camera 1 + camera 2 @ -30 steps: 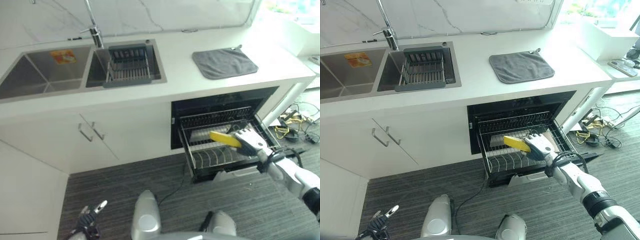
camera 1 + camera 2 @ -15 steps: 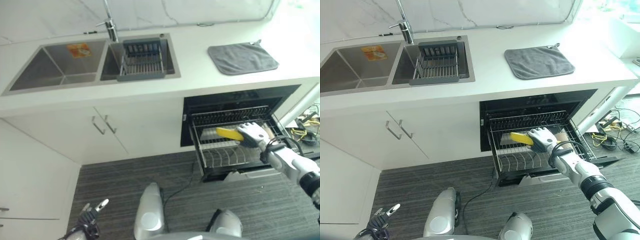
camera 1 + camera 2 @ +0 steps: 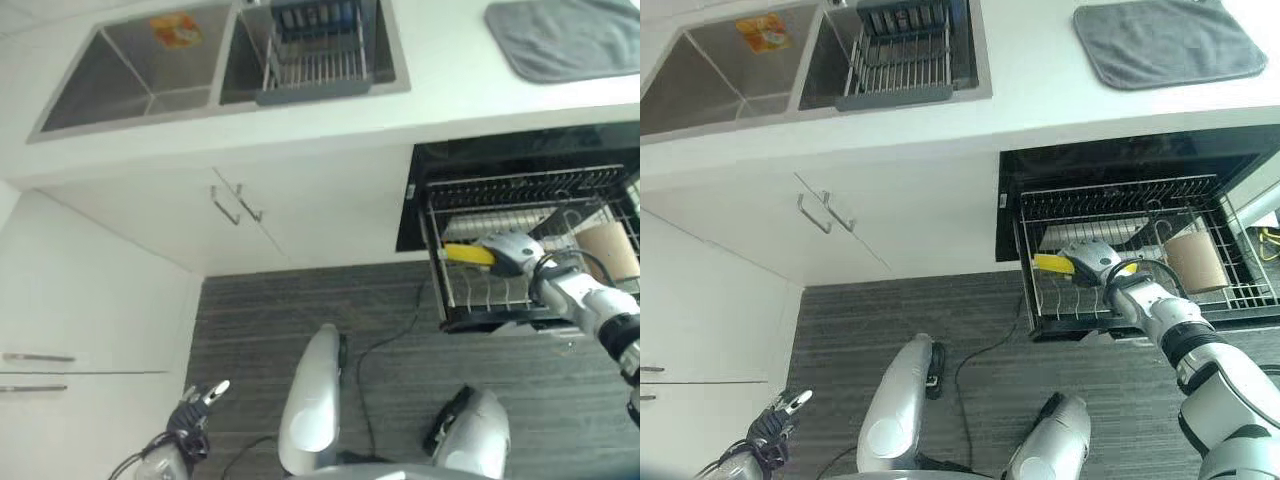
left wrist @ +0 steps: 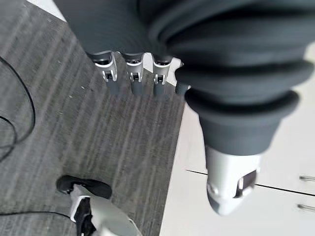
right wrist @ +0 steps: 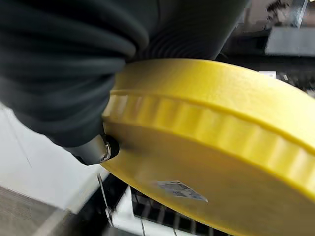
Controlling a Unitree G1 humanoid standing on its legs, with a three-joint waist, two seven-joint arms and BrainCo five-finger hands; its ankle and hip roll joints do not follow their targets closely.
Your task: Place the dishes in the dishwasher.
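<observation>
Our left hand [image 4: 147,54] hangs above the grey striped floor [image 4: 98,132], its fingers [image 4: 134,78] held straight in a row (thumb apart, lower down). Beside the floor we see a white cabinet [image 4: 290,152] with two handles [image 4: 306,192].

This was a home-style kitchen. A white tabletop [image 3: 1040,105] ran along the wall, with a stainless double sink [image 3: 710,75] set into it; a dark dish drainer [image 3: 902,60] sat in the basin nearer the dishwasher. A grey drying mat [image 3: 1170,42] lay flat on the tabletop further along. Below were white cabinet doors [image 3: 840,225] with slim metal bar handles [image 3: 823,212]. Beside them a built-in dishwasher [image 3: 1120,160] stood open, its wire rack [image 3: 1140,250] pulled out over the floor, a tan cup [image 3: 1195,260] standing in it. The floor [image 3: 900,310] was dark grey striped carpeting. More white drawer fronts [image 3: 60,400] stood to one side.
</observation>
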